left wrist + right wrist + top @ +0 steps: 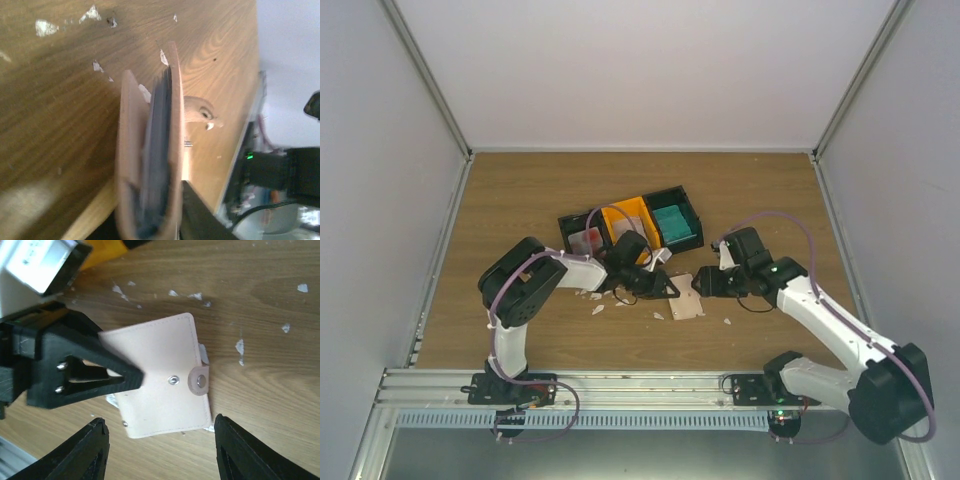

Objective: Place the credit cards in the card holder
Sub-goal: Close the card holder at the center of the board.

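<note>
The beige card holder (685, 298) lies folded on the table between the two arms. My left gripper (665, 287) is shut on its left edge. In the left wrist view the card holder (150, 150) appears edge-on between the jaws of the left gripper (150, 222), with blue-grey pockets inside. My right gripper (160, 424) stands open at the right edge of the card holder (160, 365), whose snap tab (200, 381) sits beside its stud. A teal credit card (672, 226) and white-and-red credit cards (585, 240) lie in the trays behind.
Joined black and orange trays (631, 215) stand behind the left gripper. Small white scraps (598, 309) are scattered on the wood around the holder. White walls enclose the table on three sides; a metal rail (640, 385) runs along the near edge.
</note>
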Tool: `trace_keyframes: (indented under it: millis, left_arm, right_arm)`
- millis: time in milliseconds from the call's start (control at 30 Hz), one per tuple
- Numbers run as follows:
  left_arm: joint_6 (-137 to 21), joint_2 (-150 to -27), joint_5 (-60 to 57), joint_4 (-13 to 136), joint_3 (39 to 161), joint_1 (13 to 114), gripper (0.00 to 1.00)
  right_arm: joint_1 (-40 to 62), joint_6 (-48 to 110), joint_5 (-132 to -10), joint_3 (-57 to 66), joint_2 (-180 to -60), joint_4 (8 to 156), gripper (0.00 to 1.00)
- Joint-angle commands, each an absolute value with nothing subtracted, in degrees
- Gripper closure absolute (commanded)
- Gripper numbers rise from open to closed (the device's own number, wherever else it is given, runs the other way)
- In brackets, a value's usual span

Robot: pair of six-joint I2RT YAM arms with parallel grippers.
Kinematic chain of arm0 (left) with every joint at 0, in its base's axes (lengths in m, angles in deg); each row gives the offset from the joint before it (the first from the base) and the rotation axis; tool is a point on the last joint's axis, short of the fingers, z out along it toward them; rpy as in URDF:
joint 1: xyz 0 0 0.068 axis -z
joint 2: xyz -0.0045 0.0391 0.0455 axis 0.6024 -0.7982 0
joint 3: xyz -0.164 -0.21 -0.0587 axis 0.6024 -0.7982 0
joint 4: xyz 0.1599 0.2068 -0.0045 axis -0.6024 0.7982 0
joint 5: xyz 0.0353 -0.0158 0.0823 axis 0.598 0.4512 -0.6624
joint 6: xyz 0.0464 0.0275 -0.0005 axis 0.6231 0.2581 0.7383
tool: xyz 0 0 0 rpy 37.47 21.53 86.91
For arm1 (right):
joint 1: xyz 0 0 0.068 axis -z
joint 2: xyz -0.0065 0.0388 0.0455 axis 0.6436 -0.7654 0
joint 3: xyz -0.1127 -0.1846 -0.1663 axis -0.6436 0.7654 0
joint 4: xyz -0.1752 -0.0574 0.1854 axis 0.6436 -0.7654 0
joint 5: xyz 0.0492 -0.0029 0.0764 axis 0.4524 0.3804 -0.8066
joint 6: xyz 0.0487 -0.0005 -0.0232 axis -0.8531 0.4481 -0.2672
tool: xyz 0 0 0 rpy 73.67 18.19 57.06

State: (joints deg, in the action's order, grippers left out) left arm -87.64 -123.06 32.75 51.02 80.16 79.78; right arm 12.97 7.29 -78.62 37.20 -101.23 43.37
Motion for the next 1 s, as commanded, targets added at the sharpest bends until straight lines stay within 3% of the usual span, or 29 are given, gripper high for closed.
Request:
trace_keyframes:
  millis: [0, 133, 300, 733, 967]
  left_arm:
    - [-81.45, -123.5, 27.99, 59.29, 82.59, 80.87, 0.67]
    - [-78.54, -120.73, 21.23, 67.48, 83.83, 81.16, 0.49]
    - [-78.19, -116.81, 13.86, 73.28, 83.78, 81.88, 0.42]
    - [-89.11, -113.74, 10.03, 64.28, 77.15, 86.89, 0.49]
    - [-89.46, -113.55, 7.54, 65.13, 77.86, 88.51, 0.48]
  right_arm:
    - [12.81, 10.02, -75.45, 38.15, -103.65, 42.47, 0.43]
    - [12.81, 11.83, -77.95, 38.17, -106.53, 43.96, 0.44]
    - [12.72, 13.35, -79.01, 37.69, -110.37, 44.94, 0.45]
    - [9.38, 11.25, -70.02, 32.35, -119.8, 42.8, 0.49]
    - [7.99, 8.82, -62.12, 28.61, -123.03, 40.94, 0.61]
